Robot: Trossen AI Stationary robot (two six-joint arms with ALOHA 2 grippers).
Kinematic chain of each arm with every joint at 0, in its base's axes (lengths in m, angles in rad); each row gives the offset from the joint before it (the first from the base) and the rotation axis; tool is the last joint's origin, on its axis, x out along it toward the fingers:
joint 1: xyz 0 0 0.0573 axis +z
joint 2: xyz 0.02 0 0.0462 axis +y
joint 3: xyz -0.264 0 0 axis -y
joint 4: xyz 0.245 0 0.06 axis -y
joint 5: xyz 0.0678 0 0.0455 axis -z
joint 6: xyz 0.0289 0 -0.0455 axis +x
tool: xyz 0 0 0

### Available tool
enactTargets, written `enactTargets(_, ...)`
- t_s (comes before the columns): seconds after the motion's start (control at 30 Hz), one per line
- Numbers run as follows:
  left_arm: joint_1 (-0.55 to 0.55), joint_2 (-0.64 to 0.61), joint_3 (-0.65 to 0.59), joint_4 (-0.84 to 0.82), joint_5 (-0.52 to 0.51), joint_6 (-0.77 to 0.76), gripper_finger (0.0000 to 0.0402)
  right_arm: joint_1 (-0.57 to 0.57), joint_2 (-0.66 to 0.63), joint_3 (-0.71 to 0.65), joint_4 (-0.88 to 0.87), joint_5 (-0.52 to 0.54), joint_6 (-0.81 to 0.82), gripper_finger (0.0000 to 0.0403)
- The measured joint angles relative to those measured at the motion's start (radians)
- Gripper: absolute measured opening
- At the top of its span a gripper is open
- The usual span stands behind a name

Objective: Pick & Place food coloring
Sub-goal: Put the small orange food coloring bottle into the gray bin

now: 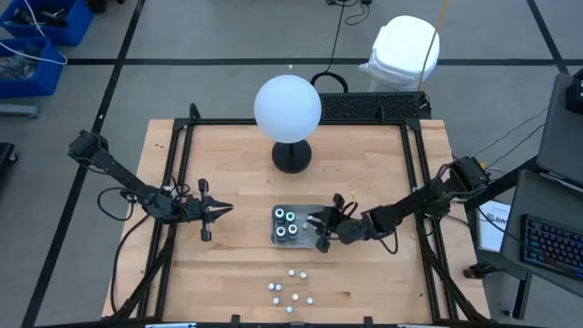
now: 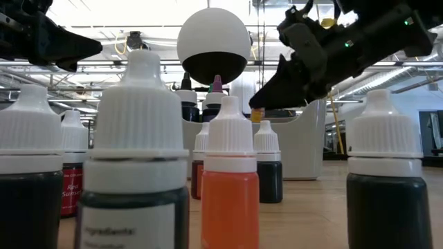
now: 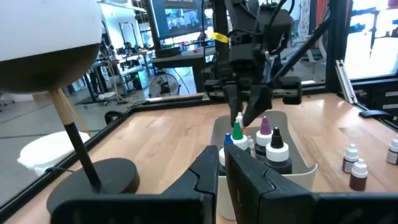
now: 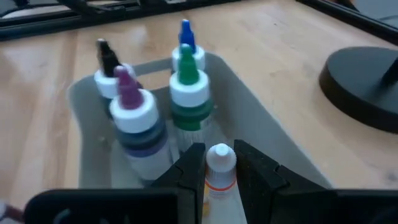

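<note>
Over the right end of the shallow grey tray, the right gripper pinches a small white-capped orange bottle; lowered carelessly, it could topple the four bottles there. Left gripper waits narrowed, empty.

floor: grey, crossed by dark taped lines
blue bins: on floor at the far left
keyboard: set on side surface
monitor: lit, seen in far room
ceiling lights: bright strips overhead
</note>
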Motion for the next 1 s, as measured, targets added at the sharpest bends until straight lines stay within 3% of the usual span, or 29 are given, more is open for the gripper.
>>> enactTargets(0.43, 0.000, 0.000, 0.000, 0.001, 0.000, 0.001, 0.0037, 0.111, 0.009, 0.001, 0.040, 0.001, -0.045, 0.0058)
enactTargets(1.0, 0.000, 0.000, 0.000, 0.000, 0.000, 0.008, 0.0037, 0.083, 0.092, 0.003, 0.131, -0.024, -0.080, 0.0056)
